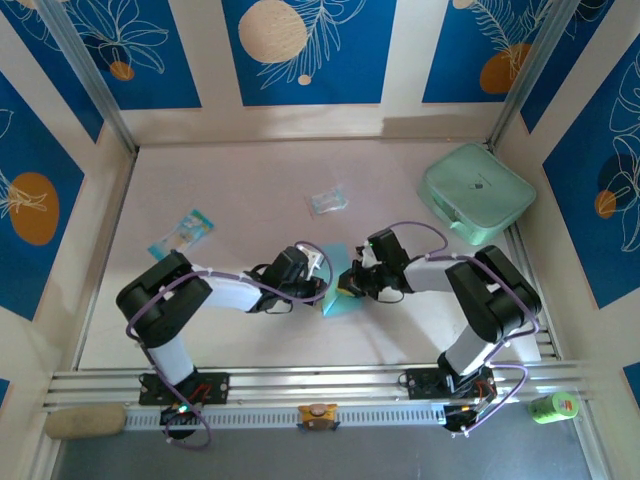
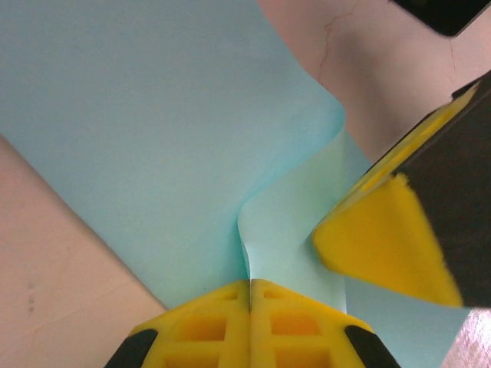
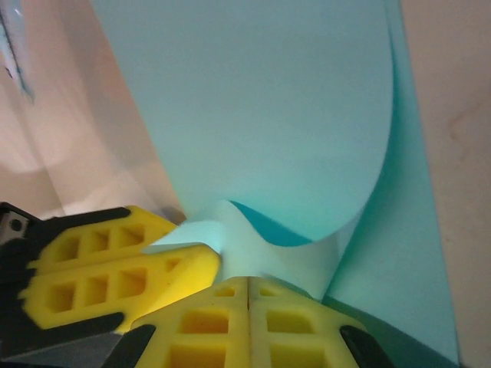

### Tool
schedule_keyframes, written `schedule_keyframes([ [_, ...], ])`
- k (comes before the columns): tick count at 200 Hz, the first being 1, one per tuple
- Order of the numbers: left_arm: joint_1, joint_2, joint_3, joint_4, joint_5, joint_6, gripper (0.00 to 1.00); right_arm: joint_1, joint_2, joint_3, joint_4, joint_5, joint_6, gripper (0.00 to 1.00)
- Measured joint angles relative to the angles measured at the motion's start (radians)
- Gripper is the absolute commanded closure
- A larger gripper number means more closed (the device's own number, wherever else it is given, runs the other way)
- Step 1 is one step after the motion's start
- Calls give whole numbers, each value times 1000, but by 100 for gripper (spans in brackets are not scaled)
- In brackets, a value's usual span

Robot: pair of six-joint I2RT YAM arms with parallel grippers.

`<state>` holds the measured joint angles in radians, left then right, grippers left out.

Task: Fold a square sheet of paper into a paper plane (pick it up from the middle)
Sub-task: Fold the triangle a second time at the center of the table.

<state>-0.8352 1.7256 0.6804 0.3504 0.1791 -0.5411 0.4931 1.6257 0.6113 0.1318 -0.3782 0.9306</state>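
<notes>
The square sheet of paper [image 1: 338,303] is light blue and lies near the table's front middle, between both grippers. My left gripper [image 1: 320,283] is shut on a raised fold of the sheet [image 2: 153,115]; the paper's edge runs into the seam between its yellow fingertips [image 2: 250,285]. My right gripper [image 1: 350,287] is shut empty, its tips pressing on a curled part of the sheet [image 3: 261,100]. The two grippers almost touch: the right one's yellow finger [image 2: 383,238] presses on the paper beside the left tips. The sheet bends in loose curves; a paper plane is out of view.
A mint-green case [image 1: 476,190] stands at the back right. A clear crumpled wrapper [image 1: 327,201] lies mid-table, and a blue-and-white packet [image 1: 183,232] lies at the left. Panelled walls enclose the table, with an aluminium rail [image 1: 320,382] along its near edge.
</notes>
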Motion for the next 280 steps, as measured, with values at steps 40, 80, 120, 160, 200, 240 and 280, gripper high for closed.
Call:
schedule_keyframes([
  [40, 0, 0, 10, -21, 0, 0, 100, -23, 0, 57, -39, 40, -34, 98],
  [80, 0, 0, 13, -27, 0, 0, 100, -31, 27, 25, -46, 77, -42, 98],
  [120, 0, 0, 14, -31, 1, 8, 100, -48, 27, 14, -20, 55, -40, 98],
  [160, 0, 0, 15, -32, 1, 19, 100, -77, 14, 19, -49, 40, -45, 98],
  [200, 0, 0, 16, -36, 2, 19, 100, -103, 18, 39, -51, 40, -64, 98],
  [240, 0, 0, 17, -37, 3, 24, 100, -112, 54, 35, -24, 35, -66, 99],
  [280, 0, 0, 18, -39, 3, 26, 100, -124, 38, 8, 12, 27, -63, 98],
])
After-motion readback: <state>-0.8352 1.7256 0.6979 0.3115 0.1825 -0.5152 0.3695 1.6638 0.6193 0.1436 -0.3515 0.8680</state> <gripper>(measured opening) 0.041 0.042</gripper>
